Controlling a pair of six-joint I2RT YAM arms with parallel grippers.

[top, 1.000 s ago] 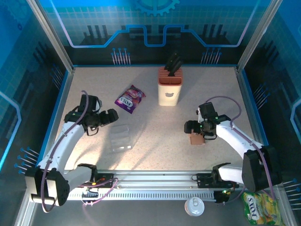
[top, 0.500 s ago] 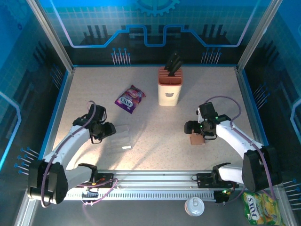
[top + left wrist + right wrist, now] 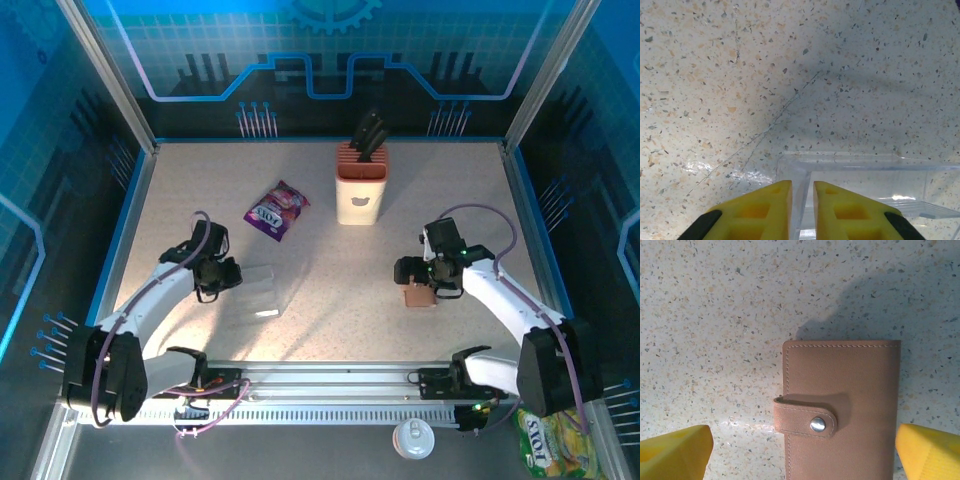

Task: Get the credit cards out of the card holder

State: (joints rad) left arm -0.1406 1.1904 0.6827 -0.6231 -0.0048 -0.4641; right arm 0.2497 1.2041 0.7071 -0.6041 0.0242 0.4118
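Left gripper [image 3: 801, 186] is closing on clear tray wall; right gripper [image 3: 802, 435] gapes over closed card holder [image 3: 850, 375].

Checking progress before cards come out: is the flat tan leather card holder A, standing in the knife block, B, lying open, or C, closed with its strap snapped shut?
C: the right wrist view shows the flat tan leather card holder folded shut on the speckled table, its strap fastened by the silver snap.

Left claw [image 3: 801, 192] pinched nearly closed; right claw [image 3: 802, 442] spread wide, pointing down.
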